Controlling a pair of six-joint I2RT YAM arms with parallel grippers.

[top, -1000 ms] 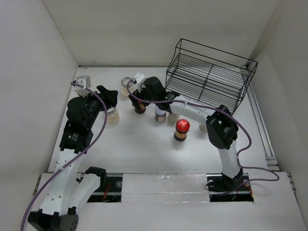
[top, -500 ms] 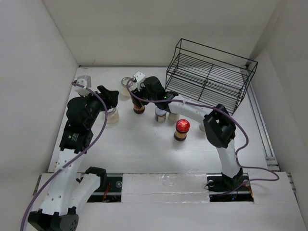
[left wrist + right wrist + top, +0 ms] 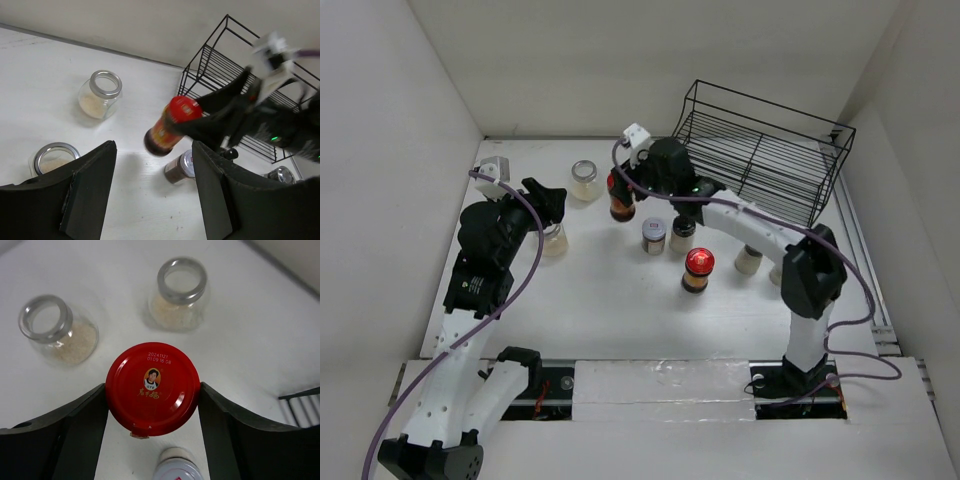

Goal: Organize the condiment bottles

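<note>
A dark condiment bottle with a red lid [image 3: 152, 387] hangs above the table, tilted in the left wrist view [image 3: 172, 125]. My right gripper [image 3: 152, 396] is shut on its lid, a finger on each side; from above the pair shows at the back centre [image 3: 620, 197]. My left gripper [image 3: 152, 167] is open and empty, hovering at the left [image 3: 552, 205] above a clear glass jar [image 3: 554, 240]. A second red-lidded bottle [image 3: 698, 265] stands mid-table. A pale-lidded jar [image 3: 654, 235] stands just below the held bottle.
The black wire rack [image 3: 750, 160] stands at the back right. Another clear jar [image 3: 585, 180] sits at the back left. A dark-capped bottle [image 3: 682, 232] and a pale shaker [image 3: 748, 260] stand near the right arm. White walls close in the sides and back.
My right gripper has shut on the red-lidded bottle, lifted it off the table and carried it a little back and right. The left arm has stayed put.
</note>
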